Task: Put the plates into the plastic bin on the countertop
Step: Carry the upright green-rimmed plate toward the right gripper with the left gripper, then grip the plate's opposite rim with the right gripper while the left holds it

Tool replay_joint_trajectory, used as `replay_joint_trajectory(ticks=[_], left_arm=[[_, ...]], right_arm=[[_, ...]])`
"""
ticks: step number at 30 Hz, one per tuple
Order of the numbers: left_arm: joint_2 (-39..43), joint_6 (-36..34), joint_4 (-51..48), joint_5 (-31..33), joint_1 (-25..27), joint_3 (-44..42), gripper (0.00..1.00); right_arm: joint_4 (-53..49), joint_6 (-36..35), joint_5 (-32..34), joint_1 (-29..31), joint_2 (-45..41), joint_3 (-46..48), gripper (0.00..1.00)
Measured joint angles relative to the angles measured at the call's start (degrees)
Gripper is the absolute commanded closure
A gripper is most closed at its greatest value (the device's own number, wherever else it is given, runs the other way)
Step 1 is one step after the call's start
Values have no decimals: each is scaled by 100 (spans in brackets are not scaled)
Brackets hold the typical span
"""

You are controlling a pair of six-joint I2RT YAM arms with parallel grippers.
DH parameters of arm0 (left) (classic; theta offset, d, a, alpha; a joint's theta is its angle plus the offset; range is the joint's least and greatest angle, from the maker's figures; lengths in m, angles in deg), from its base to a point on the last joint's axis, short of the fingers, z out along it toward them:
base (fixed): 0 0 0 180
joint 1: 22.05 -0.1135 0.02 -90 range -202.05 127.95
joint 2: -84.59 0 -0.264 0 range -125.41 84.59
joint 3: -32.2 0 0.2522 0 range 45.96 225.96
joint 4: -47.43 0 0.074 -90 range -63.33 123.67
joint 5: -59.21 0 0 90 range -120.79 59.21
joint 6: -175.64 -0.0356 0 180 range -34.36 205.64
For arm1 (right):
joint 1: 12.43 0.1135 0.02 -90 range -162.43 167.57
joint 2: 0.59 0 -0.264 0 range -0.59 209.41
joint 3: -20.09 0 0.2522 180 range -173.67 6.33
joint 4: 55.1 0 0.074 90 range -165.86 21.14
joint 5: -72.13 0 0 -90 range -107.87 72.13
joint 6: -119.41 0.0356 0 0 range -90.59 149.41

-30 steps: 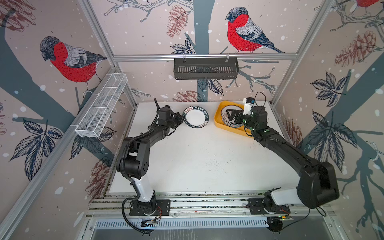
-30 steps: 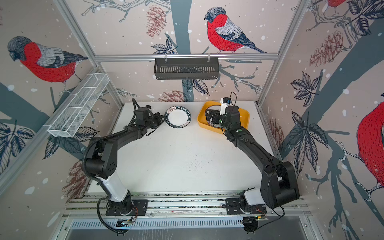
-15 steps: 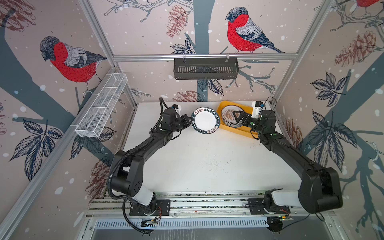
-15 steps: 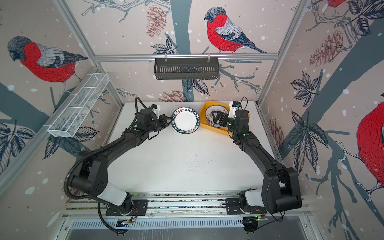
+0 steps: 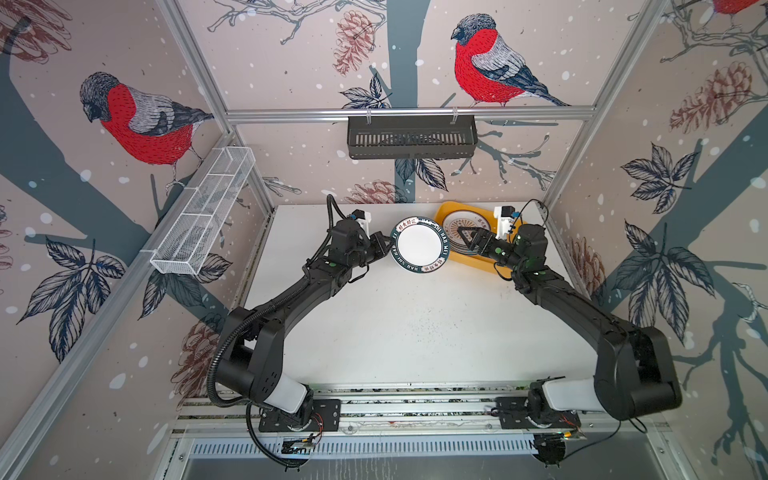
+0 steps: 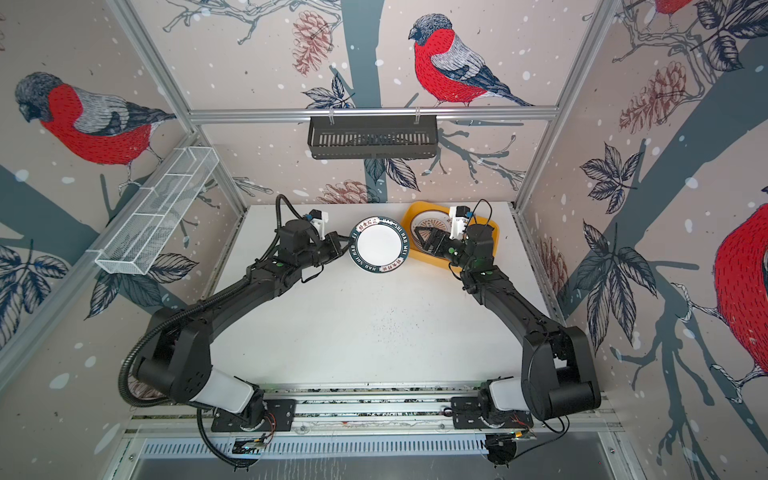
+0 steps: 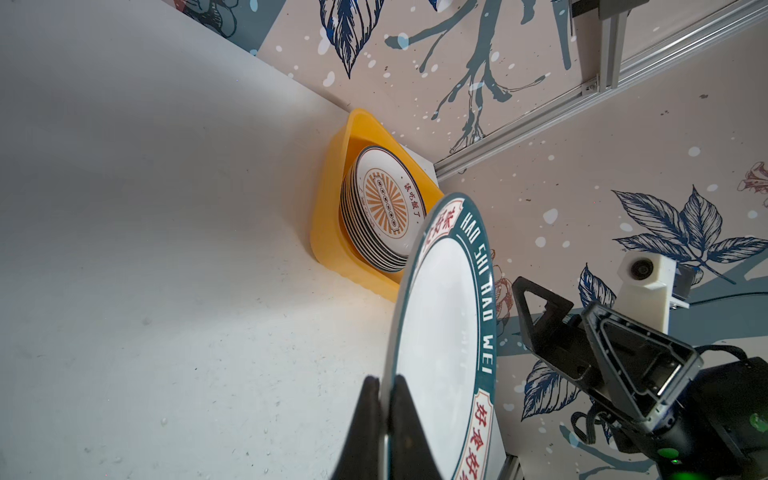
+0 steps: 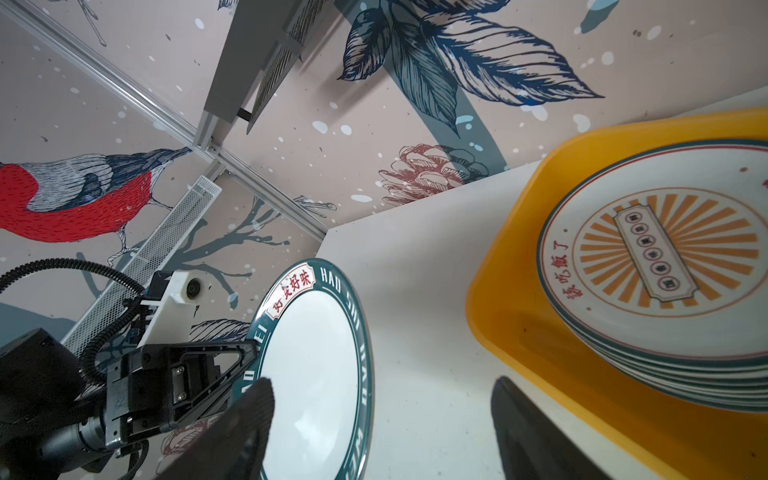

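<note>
Left gripper (image 7: pixel 386 386) pinches lettered plate (image 5: pixel 419 246) by its left rim, airborne just left of yellow bin (image 5: pixel 441 214) at far right; right gripper (image 8: pixel 382 399) wide, empty. Suggest: level it over the stack (image 5: pixel 454 222), lower, then release.

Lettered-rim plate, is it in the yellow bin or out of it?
Out. The left hand holds the plate by its rim beside the yellow bin; countertop shows between them.

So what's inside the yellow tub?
A stack of plates sits in the yellow tub. The top plate has an orange sunburst. Lower plates show only rims, so their pictures and the tub's floor are hidden.
</note>
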Motion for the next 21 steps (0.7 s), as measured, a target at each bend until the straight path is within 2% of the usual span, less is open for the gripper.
replay_joint_trajectory(ticks=[5, 10, 13, 17, 21], left_arm=[[0, 20, 61, -4, 7, 11, 100], [15, 31, 160, -15, 17, 11, 100], [15, 66, 166, -24, 20, 13, 100], [15, 72, 192, -24, 22, 17, 100], [13, 70, 205, -22, 24, 37, 100]], right_arm=[[-15, -9, -59, 236, 138, -9, 30], [-13, -17, -48, 264, 216, -9, 54], [-15, -4, -57, 337, 291, -13, 60], [-59, 0, -59, 385, 352, -44, 78], [-114, 2, -59, 387, 372, -83, 88]])
